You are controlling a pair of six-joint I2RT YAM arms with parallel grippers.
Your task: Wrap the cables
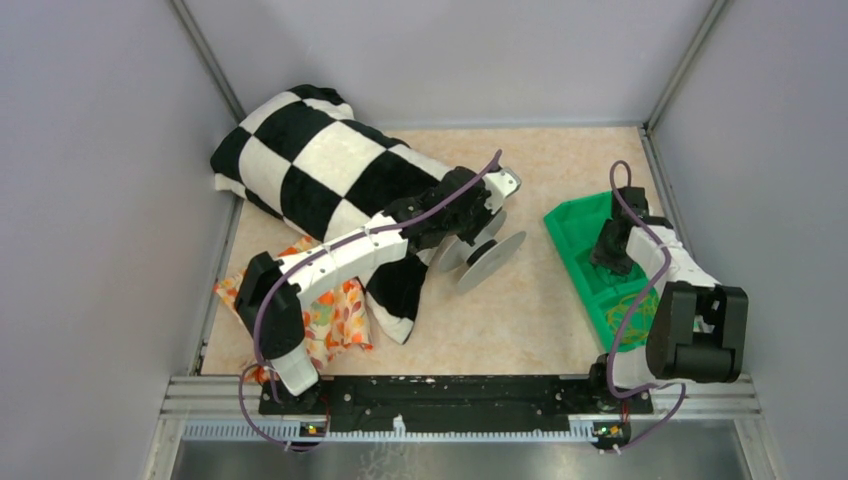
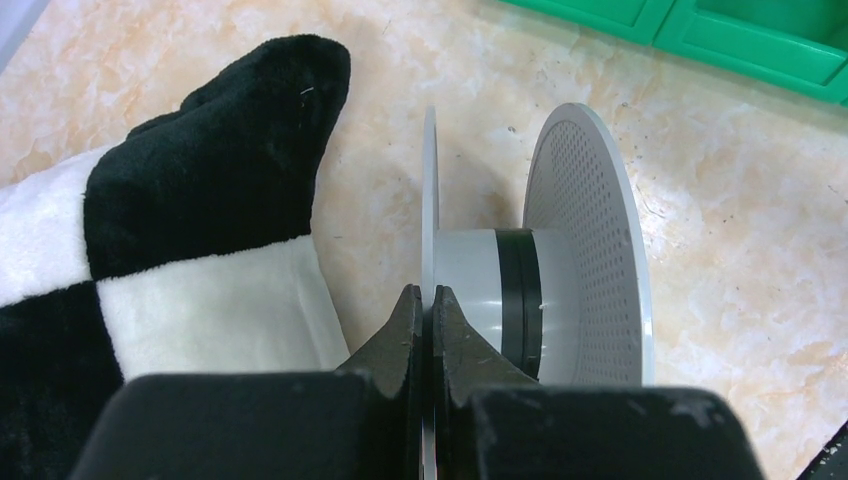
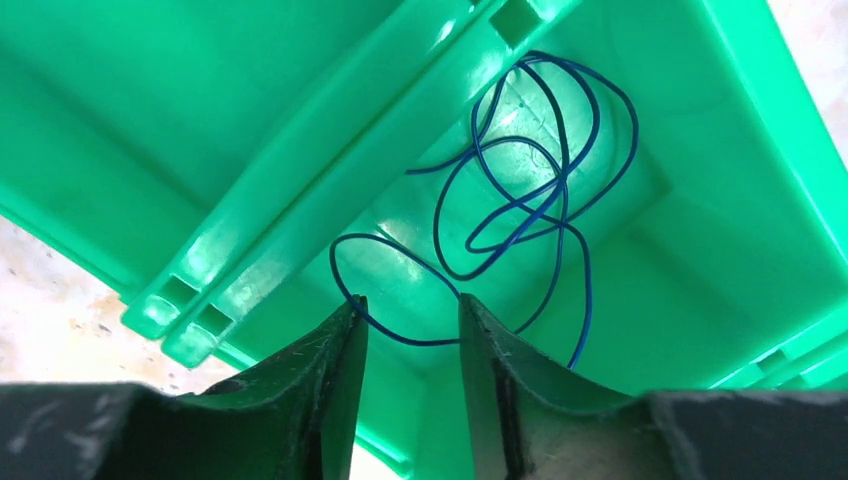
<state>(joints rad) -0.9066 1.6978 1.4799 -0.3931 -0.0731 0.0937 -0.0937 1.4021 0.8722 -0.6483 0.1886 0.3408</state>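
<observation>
A black-and-white checkered plush blanket (image 1: 320, 165) lies beside an orange floral cloth (image 1: 335, 320) on the beige marbled tabletop (image 1: 500, 320), apart from a green plastic tray (image 1: 572, 235).

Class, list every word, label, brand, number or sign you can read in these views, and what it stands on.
None can be read in any view: the spool, the green bin, the blue wire and the checkered blanket all show no print.

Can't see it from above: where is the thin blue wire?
In the right wrist view, the wire lies looped in a green tray compartment on the right side of the table, one loop showing between the right gripper's fingers.
</observation>
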